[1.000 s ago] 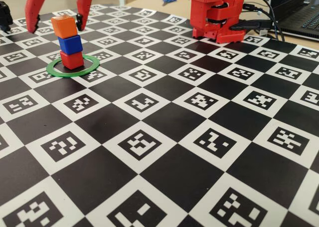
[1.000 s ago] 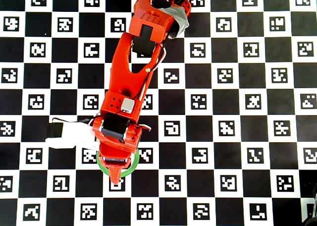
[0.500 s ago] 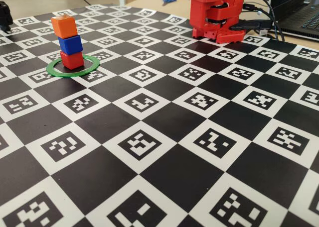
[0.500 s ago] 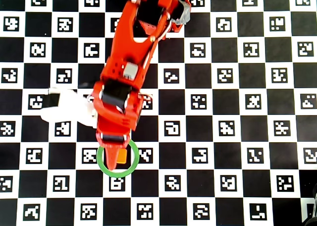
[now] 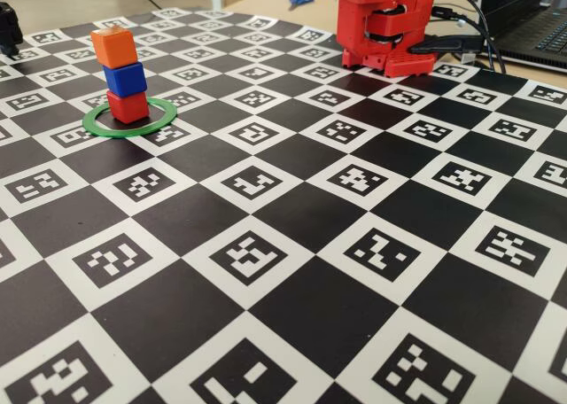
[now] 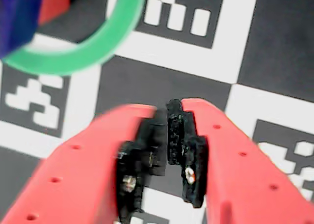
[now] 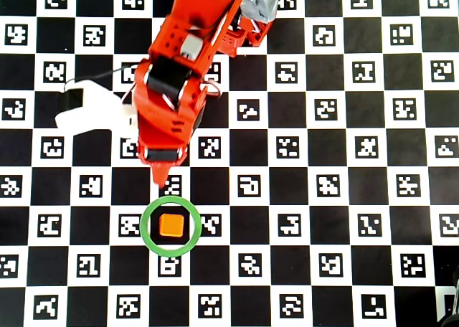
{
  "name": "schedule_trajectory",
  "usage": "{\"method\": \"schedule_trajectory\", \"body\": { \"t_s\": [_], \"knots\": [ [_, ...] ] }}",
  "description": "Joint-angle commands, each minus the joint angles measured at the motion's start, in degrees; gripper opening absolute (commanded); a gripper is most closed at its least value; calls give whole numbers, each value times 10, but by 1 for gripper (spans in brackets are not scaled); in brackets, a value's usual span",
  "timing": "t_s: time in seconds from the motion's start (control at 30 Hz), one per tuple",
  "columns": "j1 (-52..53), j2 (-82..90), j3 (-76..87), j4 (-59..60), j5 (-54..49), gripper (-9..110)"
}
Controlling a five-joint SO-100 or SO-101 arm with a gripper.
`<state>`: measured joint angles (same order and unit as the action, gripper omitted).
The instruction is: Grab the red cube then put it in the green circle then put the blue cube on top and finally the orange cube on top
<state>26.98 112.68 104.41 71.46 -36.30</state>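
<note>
Where the green circle (image 5: 129, 120) lies flat on the checkered marker board (image 5: 292, 218), it rings a three-cube stack: in the fixed view the red cube (image 5: 128, 106) sits on the board inside the ring, the blue cube (image 5: 125, 79) rests on it, and the orange cube (image 5: 114, 46) caps the pile, each turned slightly from the one below. From overhead only the orange cube (image 7: 171, 225) shows, close to the centre of the green circle (image 7: 150, 239), with bare board between it and the ring all round. The gripper (image 7: 159, 176) points at 6 o'clock in that view and ends just outside the ring at its 12 o'clock side, touching neither ring nor stack. In the wrist view its fingers (image 6: 191, 150) are nearly together with only a thin slit between them and nothing held, while the ring (image 6: 93, 42) and blurred parts of the blue cube (image 6: 17, 17) and red cube (image 6: 53, 3) sit toward 11 o'clock. The arm's red base (image 5: 386, 27) stands at 1 o'clock in the fixed view.
</note>
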Motion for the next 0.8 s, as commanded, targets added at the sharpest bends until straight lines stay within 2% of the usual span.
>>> {"method": "schedule_trajectory", "body": {
  "t_s": [0.0, 0.23, 0.77],
  "knots": [
    [-18, 98, 62, -36, -47, -6],
    [-83, 274, 286, -157, -156, -6],
    [-149, 488, 494, -161, -229, -6]
  ]
}}
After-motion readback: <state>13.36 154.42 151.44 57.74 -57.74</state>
